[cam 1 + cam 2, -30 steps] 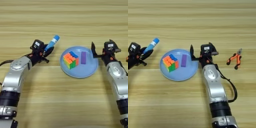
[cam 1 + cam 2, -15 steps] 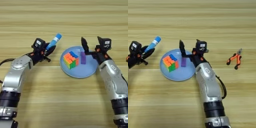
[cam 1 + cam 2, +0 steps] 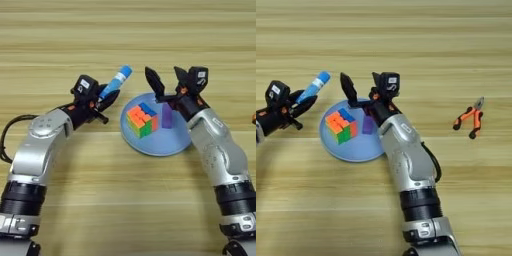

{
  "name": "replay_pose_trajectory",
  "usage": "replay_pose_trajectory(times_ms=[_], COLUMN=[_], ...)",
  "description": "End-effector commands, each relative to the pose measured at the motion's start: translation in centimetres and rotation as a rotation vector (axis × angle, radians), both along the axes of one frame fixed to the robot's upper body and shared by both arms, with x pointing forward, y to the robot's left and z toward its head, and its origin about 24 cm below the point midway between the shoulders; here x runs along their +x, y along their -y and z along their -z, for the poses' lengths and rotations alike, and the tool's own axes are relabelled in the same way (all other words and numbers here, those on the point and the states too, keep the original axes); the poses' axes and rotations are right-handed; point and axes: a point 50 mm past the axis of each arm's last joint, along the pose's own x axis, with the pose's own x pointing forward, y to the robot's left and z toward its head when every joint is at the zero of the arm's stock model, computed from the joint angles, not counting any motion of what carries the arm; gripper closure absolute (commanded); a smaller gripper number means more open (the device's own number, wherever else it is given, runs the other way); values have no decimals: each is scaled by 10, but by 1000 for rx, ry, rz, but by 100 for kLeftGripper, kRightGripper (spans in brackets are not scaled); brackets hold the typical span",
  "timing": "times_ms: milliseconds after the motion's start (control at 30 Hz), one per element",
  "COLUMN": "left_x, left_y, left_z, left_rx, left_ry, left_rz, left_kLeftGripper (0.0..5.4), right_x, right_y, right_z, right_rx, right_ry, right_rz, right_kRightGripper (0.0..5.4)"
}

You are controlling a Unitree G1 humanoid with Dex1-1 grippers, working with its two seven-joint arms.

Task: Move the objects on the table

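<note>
The blue stick (image 3: 119, 79) with its lighter cap points up and to the right, held at its lower end by my left gripper (image 3: 106, 99), just left of a blue plate (image 3: 160, 143). My right gripper (image 3: 167, 83) is open, its two black fingers spread wide above the plate's far rim, over a purple block (image 3: 167, 116) standing on the plate. Orange-handled pliers (image 3: 470, 117) lie on the table (image 3: 125, 30) far to the right, away from both grippers.
A multicoloured cube (image 3: 141, 120) sits on the left part of the plate beside the purple block. Both forearms reach in from the bottom corners. A black cable (image 3: 7, 132) loops at the left edge.
My right gripper has swung left from the plate's right rim to above the purple block, fingers still spread. The left gripper with the stick has edged slightly right, toward the plate.
</note>
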Motion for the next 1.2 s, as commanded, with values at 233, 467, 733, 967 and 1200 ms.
replay_pose_trajectory(times_ms=[233,467,733,967,1200], left_x=[1,1,-1,-3,-4], left_y=[9,12,19,25,30], left_z=[-8,-11,-15,-20,-16], left_rx=[-10,-16,-29,-37,-33], left_ry=[17,27,36,48,35], left_rz=[23,33,55,73,87], left_kLeftGripper=[407,407,407,407,407], right_x=[11,14,17,17,17], right_y=[-19,-33,-44,-49,-52], right_z=[-4,2,7,7,0], right_rx=[43,130,188,216,227], right_ry=[-39,-103,-154,-165,-147], right_rz=[-83,-174,-239,-266,-278], right_kRightGripper=[0,0,0,0,0])
